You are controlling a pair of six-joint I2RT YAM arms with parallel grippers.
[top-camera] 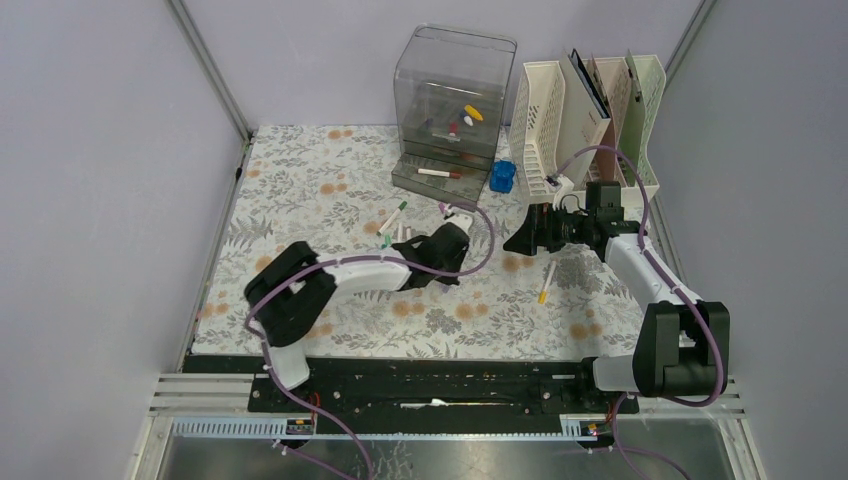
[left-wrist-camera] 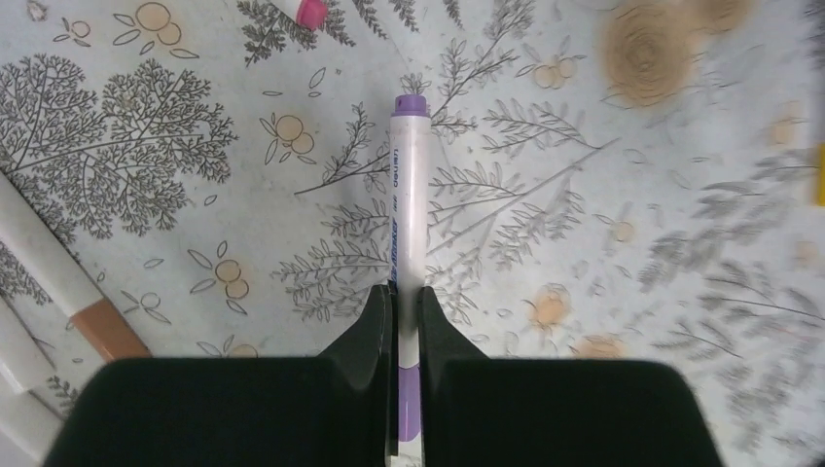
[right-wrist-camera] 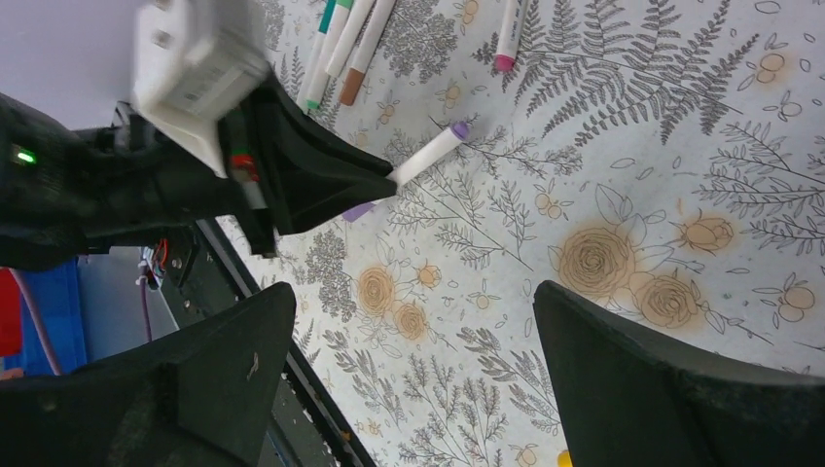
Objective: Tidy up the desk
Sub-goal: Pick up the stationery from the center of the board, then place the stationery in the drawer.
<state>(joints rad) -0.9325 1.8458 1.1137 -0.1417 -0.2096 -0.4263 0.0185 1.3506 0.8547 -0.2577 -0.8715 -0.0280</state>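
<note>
Left gripper [left-wrist-camera: 407,297] clamped on a purple-capped marker [left-wrist-camera: 410,204], cap pointing back toward the wrist; right gripper [right-wrist-camera: 411,292] gaping wide; clear bin [top-camera: 455,85] holds coloured markers [top-camera: 466,116].

Soft, even overhead light fills your top view, and the arms [top-camera: 350,275] throw only faint shadows on the desk [top-camera: 330,190]. Your left wrist camera holds the purple marker [left-wrist-camera: 409,214] sharp at centre, though that picture's right edge smears out of focus. In your right wrist view a white block [right-wrist-camera: 195,68] is washed out and blurred, and the near fingers [right-wrist-camera: 662,389] read as flat black.
</note>
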